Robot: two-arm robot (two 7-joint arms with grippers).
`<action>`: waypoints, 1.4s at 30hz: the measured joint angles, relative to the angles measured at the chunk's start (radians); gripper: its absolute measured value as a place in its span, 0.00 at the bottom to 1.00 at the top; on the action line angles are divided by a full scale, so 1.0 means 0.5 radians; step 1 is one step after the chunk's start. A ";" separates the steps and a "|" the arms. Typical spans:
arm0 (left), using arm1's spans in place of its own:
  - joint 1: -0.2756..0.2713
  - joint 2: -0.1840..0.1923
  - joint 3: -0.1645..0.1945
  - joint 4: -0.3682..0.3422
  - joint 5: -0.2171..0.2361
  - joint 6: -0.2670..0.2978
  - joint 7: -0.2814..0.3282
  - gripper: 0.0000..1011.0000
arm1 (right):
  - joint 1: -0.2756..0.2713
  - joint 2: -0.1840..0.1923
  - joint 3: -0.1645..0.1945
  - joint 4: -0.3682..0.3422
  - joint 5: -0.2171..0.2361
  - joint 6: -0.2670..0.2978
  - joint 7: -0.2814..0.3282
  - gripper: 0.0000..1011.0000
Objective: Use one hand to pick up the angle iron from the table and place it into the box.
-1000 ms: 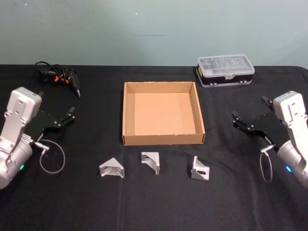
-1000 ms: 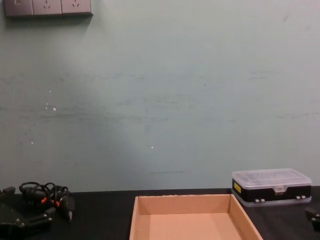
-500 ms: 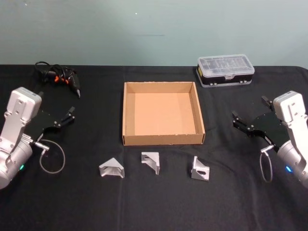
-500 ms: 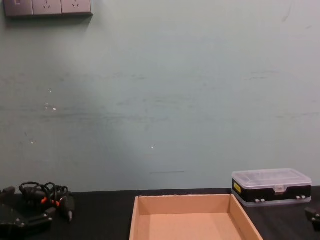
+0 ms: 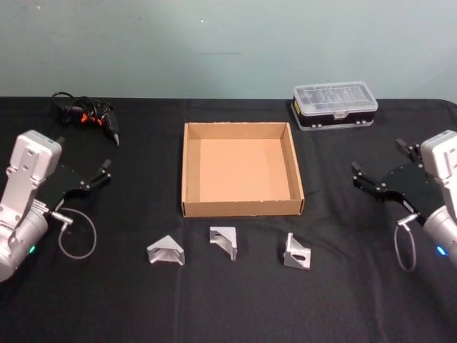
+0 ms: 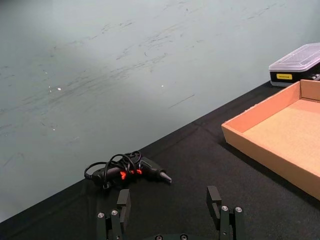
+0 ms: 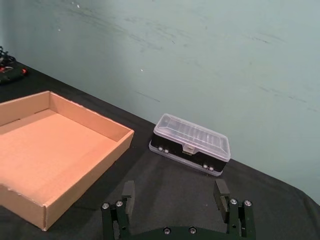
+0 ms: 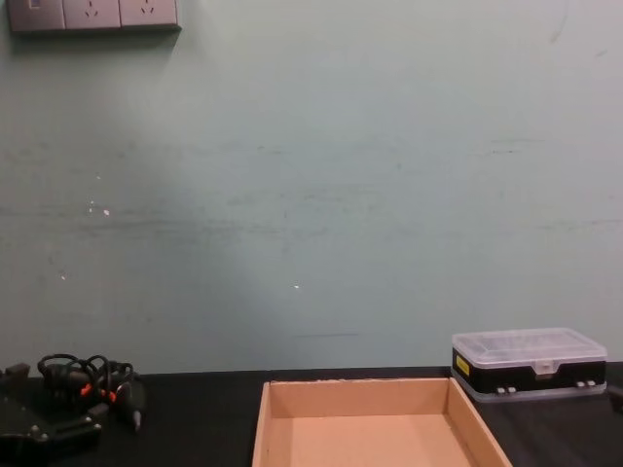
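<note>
Three grey metal angle irons lie in a row on the black table (image 5: 235, 314), in front of the box: one at the left (image 5: 166, 251), one in the middle (image 5: 224, 241) and one at the right (image 5: 297, 251). The tan cardboard box (image 5: 243, 208) sits at the table's centre with nothing inside; its wall also shows in the wrist views (image 6: 265, 155) (image 7: 30, 200). My left gripper (image 5: 103, 172) hovers open at the table's left side, its jaws (image 6: 168, 192) wide apart. My right gripper (image 5: 377, 156) hovers open at the right side (image 7: 174, 186). Neither holds anything.
A clear-lidded plastic case (image 5: 334, 104) stands at the back right, behind the right gripper. A bundle of black cables with red-orange marks (image 5: 86, 114) lies at the back left. A green-grey wall rises behind the table's far edge.
My right gripper has drifted a little to the right, away from the box. The left arm, the box and the angle irons have not moved.
</note>
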 joint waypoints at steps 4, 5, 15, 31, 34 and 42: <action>0.000 0.000 0.000 0.000 0.000 0.000 0.000 0.99 | -0.047 0.063 0.046 -0.109 0.034 0.056 0.067 0.99; 0.000 0.000 0.000 0.000 0.000 0.000 0.000 0.99 | -0.057 0.079 0.056 -0.134 0.043 0.067 0.082 0.99; 0.000 0.000 0.000 0.000 0.000 0.000 0.000 0.99 | -0.174 0.301 0.225 -0.454 0.339 0.276 0.469 0.99; 0.000 0.000 0.000 0.000 0.000 0.000 0.000 0.99 | -0.143 0.626 0.295 -0.632 0.589 0.596 1.125 0.99; 0.000 0.000 0.000 0.000 0.000 0.000 0.000 0.99 | -0.098 0.668 0.238 -0.619 0.574 0.622 1.223 0.99; 0.000 0.000 0.000 0.000 0.000 0.000 0.000 0.99 | 0.023 0.681 0.023 -0.530 0.461 0.651 1.390 0.99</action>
